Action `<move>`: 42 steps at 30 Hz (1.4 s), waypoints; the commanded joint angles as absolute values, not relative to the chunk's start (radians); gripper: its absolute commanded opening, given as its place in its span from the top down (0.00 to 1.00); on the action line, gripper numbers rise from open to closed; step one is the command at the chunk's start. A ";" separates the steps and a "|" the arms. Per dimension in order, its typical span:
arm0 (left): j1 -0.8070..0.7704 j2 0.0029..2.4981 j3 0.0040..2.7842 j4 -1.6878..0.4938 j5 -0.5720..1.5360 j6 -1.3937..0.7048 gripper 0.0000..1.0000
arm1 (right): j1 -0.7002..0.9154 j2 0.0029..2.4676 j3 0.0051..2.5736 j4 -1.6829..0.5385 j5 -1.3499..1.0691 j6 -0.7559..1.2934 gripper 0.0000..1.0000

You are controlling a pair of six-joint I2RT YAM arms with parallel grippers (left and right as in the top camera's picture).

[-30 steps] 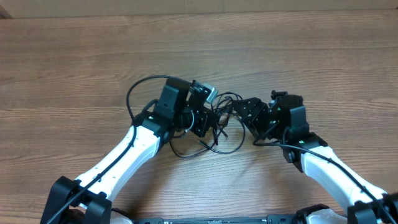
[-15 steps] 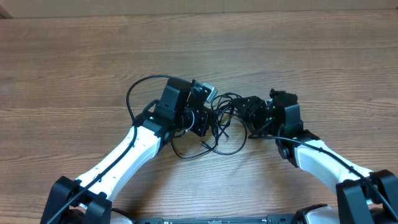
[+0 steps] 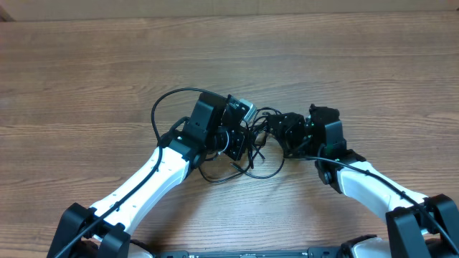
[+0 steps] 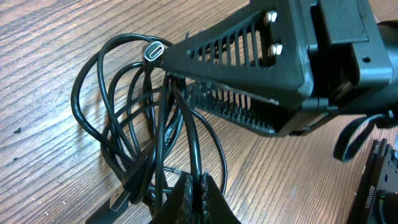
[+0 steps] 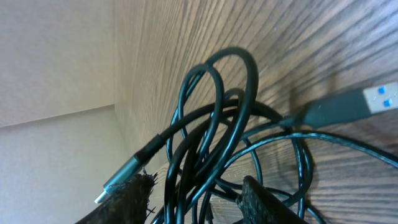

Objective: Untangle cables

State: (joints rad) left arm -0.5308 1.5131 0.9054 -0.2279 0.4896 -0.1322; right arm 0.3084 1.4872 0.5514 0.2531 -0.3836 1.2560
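Note:
The cables (image 3: 257, 152) lie in a tangle of thin black loops on the wood table between my two arms. In the left wrist view my left gripper (image 4: 200, 194) is shut on one black strand (image 4: 189, 134), which rises from its tips toward a silver-tipped plug (image 4: 152, 51). My right gripper (image 3: 274, 129) reaches into the tangle from the right. In the right wrist view it (image 5: 196, 202) stands open, with several strands of the cables (image 5: 214, 124) running between its fingers. A silver plug (image 5: 121, 177) lies against the left finger (image 5: 127, 199).
A USB plug with a blue insert (image 5: 367, 102) hangs above the wood to the right of the bundle. The right gripper's black body (image 4: 273, 68) hangs close over the loops in the left wrist view. One cable loop (image 3: 159, 115) arcs out left of the left wrist.
My right gripper is still in the tangle and its jaws have narrowed around the strands. The left arm has shifted slightly right, still clamped on its strand.

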 commanded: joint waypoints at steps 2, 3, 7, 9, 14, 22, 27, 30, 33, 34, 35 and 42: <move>-0.539 1.524 0.907 -0.225 0.488 -0.139 0.95 | 0.332 1.493 0.562 0.261 -0.339 1.283 0.56; -0.539 1.524 0.907 -0.226 0.488 -0.139 0.96 | 0.333 1.493 0.562 0.262 -0.339 1.284 0.58; -0.539 1.525 0.906 -0.231 0.488 -0.140 0.96 | 0.333 1.493 0.562 0.261 -0.338 1.284 0.62; -0.539 1.527 0.906 -0.231 0.488 -0.140 0.96 | 0.333 1.493 0.562 0.261 -0.338 1.284 0.66; -0.539 1.530 0.906 -0.233 0.488 -0.153 0.95 | 0.333 1.493 0.562 0.261 -0.337 1.284 0.81; -0.546 1.531 0.906 -0.231 0.490 -0.166 0.96 | 0.333 1.493 0.562 0.261 -0.326 1.284 0.81; -0.554 1.531 0.906 -0.231 0.490 -0.165 0.96 | 0.336 1.493 0.562 0.262 -0.323 1.305 0.80; -0.562 1.531 0.906 -0.228 0.490 -0.166 0.95 | 0.347 1.493 0.562 0.268 -0.322 1.314 0.80; -0.570 1.531 0.906 -0.224 0.487 -0.165 0.96 | 0.353 1.493 0.562 0.269 -0.321 1.314 0.82; -0.571 1.531 0.906 -0.224 0.486 -0.165 0.95 | 0.353 1.493 0.562 0.269 -0.322 1.314 0.83; -0.571 1.531 0.906 -0.224 0.487 -0.165 0.96 | 0.353 1.493 0.562 0.269 -0.322 1.314 0.86; -0.571 1.531 0.906 -0.226 0.472 -0.165 0.96 | 0.353 1.493 0.562 0.268 -0.323 1.313 0.96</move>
State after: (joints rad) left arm -0.5632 1.5227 0.9054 -0.2317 0.4843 -0.1558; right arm 0.3439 1.4879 0.5514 0.2668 -0.3317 1.3159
